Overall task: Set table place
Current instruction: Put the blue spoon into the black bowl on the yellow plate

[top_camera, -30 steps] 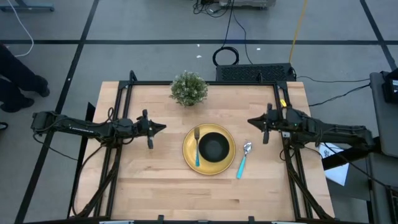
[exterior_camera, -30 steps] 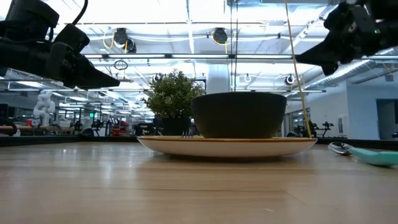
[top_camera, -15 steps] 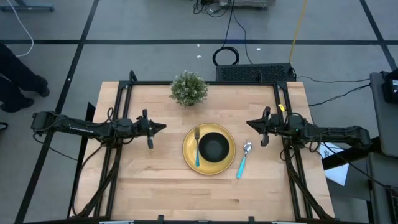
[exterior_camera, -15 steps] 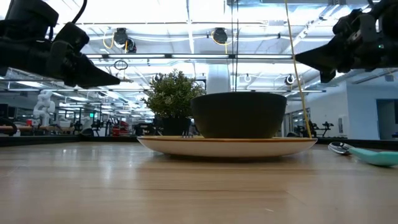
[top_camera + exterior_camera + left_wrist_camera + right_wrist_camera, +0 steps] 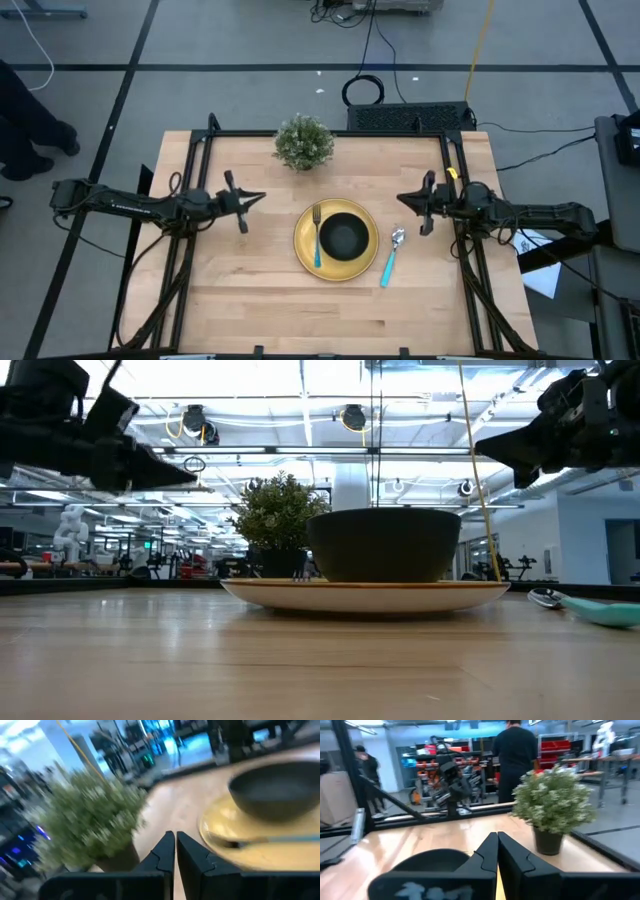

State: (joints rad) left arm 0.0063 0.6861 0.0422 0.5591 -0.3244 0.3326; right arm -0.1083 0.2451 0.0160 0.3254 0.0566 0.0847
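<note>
On the light-wood plank counter [image 5: 250, 290], the small black bowl [image 5: 343, 237] sits on the round yellow plate [image 5: 306, 243], blue-handled fork [image 5: 317, 236] beside it, spoon [image 5: 390, 259] just right of the plate. Left pincer [image 5: 258, 197] and right pincer [image 5: 404, 197] hover pressed together, empty.

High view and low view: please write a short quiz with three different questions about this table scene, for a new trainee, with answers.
1. True or false: the black bowl sits on the yellow plate.
2. Where does the fork lie?
A. on the plate
B. on the bare table
C. inside the bowl
3. Fill in: the spoon lies on the ______, beside the plate.

Key: 1 true; 2 A; 3 table.
</note>
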